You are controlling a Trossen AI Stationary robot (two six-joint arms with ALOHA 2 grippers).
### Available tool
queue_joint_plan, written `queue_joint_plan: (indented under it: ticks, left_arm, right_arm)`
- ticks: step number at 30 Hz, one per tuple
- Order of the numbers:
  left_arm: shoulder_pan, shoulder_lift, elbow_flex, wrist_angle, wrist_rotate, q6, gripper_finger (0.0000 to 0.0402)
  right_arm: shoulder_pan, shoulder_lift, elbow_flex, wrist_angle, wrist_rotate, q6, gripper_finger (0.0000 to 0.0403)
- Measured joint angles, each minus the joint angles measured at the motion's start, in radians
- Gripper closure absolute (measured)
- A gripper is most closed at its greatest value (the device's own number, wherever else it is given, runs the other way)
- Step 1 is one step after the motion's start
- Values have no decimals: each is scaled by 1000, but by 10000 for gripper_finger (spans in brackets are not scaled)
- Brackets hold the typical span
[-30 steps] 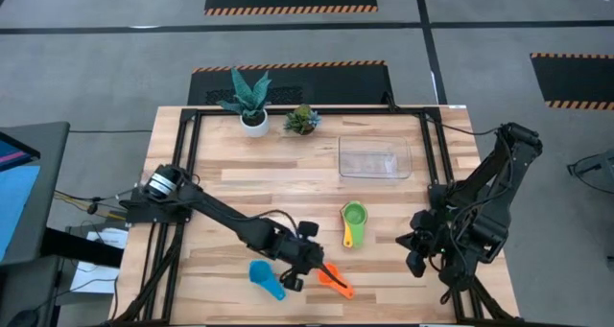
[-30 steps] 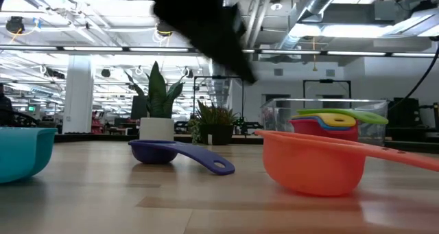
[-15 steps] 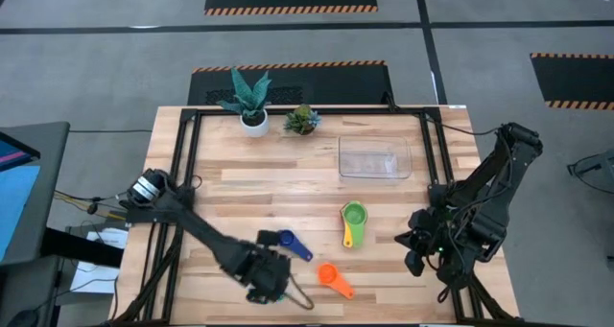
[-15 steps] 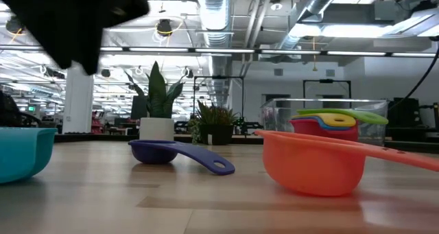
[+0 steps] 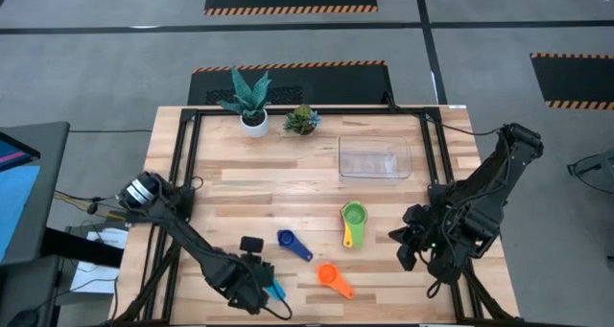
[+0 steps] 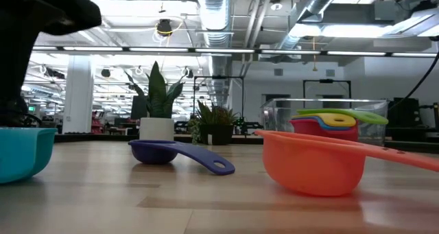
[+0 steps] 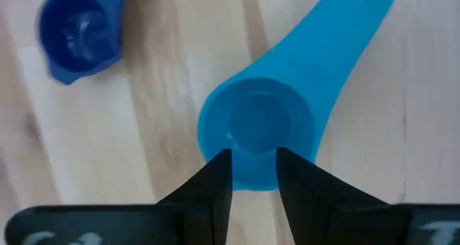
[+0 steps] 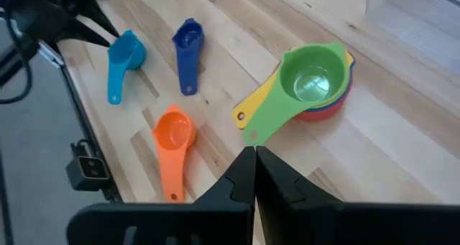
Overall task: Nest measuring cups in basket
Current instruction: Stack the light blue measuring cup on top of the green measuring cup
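Observation:
My left gripper [image 7: 254, 155] is open and points down over the light blue measuring cup [image 7: 260, 126], its fingertips at the bowl's rim on the side away from the handle. That cup lies near the table's near edge [image 5: 275, 290]. The dark blue cup [image 5: 291, 243] and the orange cup [image 5: 332, 279] rest on their bowls on the wood. A green cup sits on top of a yellow and red stack [image 8: 314, 83]. The clear basket [image 5: 374, 157] stands farther back. My right gripper [image 8: 254, 162] is shut and hovers right of the stack. My left gripper comes at the light blue cup from above, with its two fingers [image 7: 219, 174] standing over the bowl's rim [image 7: 248, 180] opposite the handle. Whether the fingers touch the rim, I cannot tell. The cup rests on the table.
Two potted plants [image 5: 251, 102] stand at the far edge, left of the basket. Black frame rails [image 5: 187, 164] run along the table's left and right sides. Bare wood lies between the cups and the basket.
My left gripper has swung from beside the orange cup toward the table's left and near edge and now stands over the light blue cup. The dark blue cup, earlier hidden under the arm, now shows. No cup has visibly moved.

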Motion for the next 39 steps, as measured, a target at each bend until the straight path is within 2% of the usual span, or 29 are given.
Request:
queue_joint_plan:
  ticks: [7,10,17,23,28,31,39]
  left_arm:
    - [23,-55,-58,36,-32,69,304]
    - [37,-92,-125,63,-32,94,304]
    - [82,-219,-305,264,49,104,304]
    - [123,-278,-326,294,72,135,304]
    - [141,-277,-403,489,119,125,304]
    - [143,-276,-410,489,116,68,304]
    - [138,-273,-410,468,99,62,304]
  right_arm:
    - [0,0,0,48,2,1,376]
    - [0,0,0,61,3,3,376]
    - [-3,0,0,61,3,33,376]
    - [-37,0,0,58,3,22,376]
    - [-76,0,0,58,2,-24,375]
    - [-88,0,0,57,0,-27,374]
    - [-90,0,0,50,-2,-29,376]
